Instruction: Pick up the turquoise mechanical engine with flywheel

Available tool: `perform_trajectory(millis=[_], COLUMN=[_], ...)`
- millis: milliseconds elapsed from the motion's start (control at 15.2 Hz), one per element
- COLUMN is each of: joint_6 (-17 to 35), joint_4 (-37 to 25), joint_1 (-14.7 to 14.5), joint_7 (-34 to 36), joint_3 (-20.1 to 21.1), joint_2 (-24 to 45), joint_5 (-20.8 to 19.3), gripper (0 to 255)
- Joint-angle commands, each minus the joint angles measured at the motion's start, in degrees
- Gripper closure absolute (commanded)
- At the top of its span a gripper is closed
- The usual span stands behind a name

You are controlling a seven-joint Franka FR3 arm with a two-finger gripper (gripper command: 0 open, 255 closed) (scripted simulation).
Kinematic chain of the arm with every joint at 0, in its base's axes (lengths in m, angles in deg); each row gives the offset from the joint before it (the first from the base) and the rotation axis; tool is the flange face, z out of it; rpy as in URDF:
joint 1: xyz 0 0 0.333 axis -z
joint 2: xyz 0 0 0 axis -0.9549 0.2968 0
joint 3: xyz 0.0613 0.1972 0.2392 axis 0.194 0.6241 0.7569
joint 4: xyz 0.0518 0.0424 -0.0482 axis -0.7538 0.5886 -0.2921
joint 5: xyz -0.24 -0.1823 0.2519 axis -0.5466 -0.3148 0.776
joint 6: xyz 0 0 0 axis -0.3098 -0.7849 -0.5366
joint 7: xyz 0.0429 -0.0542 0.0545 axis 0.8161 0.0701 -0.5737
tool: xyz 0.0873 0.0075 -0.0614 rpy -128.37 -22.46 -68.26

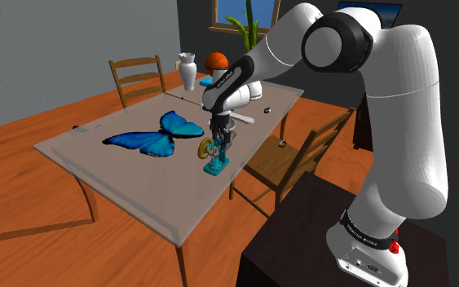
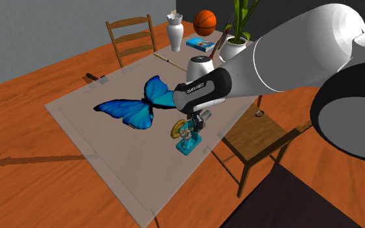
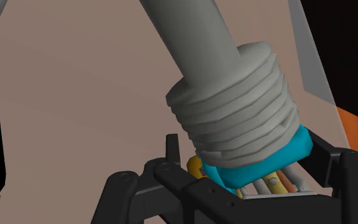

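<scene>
Starting closest in the shoulder view, there's the dark stand [image 1: 321,240], with the white arm [image 1: 399,122] curling up and over towards the table [image 1: 138,183]. A wooden near chair [image 1: 289,159] is pushed in at the table's edge, just beside the stand.

The gripper [image 1: 222,139] points straight down onto the engine [image 1: 214,162]. The engine stands upright on the tabletop near that same edge, with a turquoise base and a yellowish flywheel [image 1: 205,150] on the side facing the shoulder view's left. From the wrist cam, the fingers [image 3: 327,153] sit partway apart, and the engine's turquoise collar and grey ribbed cylinder are between them. There's a gap between the left finger and the engine, so it's not clasped yet. The base looks to be down on the table, but honestly I can't tell if it's off the surface at all.

Just past the engine a big blue butterfly [image 1: 152,139] lies flat with its wings spread, near it but not touching.

Towards the far end of the table there's a blue book [image 2: 201,44], a white vase [image 2: 176,31], an orange basketball [image 2: 205,21] and a potted plant [image 2: 235,45]. A wooden far chair [image 2: 132,39] stands at the table's far side. Behind it all is a grey wall with a window [image 1: 229,12].
</scene>
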Motion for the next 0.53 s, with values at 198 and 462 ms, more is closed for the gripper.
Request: perform_trajectory(millis=[198, 462], joint_6=[0.02, -0.56], joint_4=[0.00, -0.17], joint_1=[0.02, -0.06], joint_7=[-0.02, 0.13], joint_3=[0.02, -0.10], joint_2=[0.12, -0.31], joint_5=[0.02, -0.16], gripper=[255, 255])
